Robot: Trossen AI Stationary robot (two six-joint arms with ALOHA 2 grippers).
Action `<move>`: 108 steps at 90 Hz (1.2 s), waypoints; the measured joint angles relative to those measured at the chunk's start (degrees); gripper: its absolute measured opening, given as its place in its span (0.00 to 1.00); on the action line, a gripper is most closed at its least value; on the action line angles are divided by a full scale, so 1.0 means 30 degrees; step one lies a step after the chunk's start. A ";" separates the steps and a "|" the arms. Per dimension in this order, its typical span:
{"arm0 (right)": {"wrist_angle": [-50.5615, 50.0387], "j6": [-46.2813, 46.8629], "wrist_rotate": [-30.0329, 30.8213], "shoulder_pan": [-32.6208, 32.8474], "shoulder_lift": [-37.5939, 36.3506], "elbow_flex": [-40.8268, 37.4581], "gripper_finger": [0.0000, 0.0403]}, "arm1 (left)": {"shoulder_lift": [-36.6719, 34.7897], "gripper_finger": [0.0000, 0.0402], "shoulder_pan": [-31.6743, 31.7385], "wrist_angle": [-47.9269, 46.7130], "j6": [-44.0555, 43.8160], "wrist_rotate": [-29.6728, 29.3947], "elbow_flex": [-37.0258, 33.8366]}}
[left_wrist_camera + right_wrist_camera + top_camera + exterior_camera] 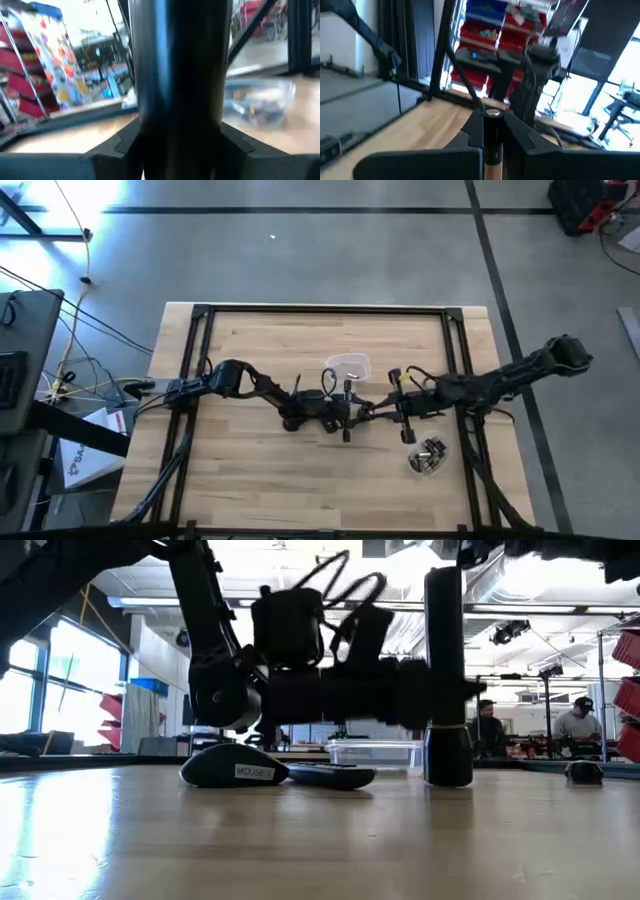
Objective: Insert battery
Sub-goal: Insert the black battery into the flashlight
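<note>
Battery [493, 131] sits clamped in the right end effector [382, 408], long axis upright, the mouse [236, 766] beside the left end effector [348, 418], whose grip state I cannot tell.

Table [260, 480]: pale wood planks, matt, fine grain, edged by black metal frame [320, 309]. Both arms: dark matt plastic and metal. Clear container [347, 366]: glossy see-through plastic. Second clear tub [428, 459] holds small metallic pieces. Mouse [233, 766]: dark smooth plastic, slight sheen. Battery [493, 131] between right gripper [493, 145] fingers: dark casing, shiny metal cap. Floor: smooth grey concrete.
</note>
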 joint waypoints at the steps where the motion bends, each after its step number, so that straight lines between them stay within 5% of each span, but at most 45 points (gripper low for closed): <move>1: 0.0029 -0.0029 -0.0057 -0.0046 0.0022 0.0000 0.01 | 0.0000 0.38 0.0000 0.0013 -0.0004 0.0004 0.0000; 18: -0.0127 -0.0123 -0.1389 -0.0624 0.0113 0.0007 0.01 | 0.0000 0.38 0.0000 -0.0001 -0.0375 0.0005 0.0001; 55: -0.1494 -0.0046 -0.0500 -0.1052 0.0127 0.0022 0.01 | -0.0001 0.38 0.0087 -0.0028 -0.0567 -0.0180 0.0000; 108: -0.2372 0.1054 0.2688 -0.1030 0.0098 0.0051 0.09 | -0.0007 0.38 0.0226 -0.0037 -0.1516 -0.0956 0.0000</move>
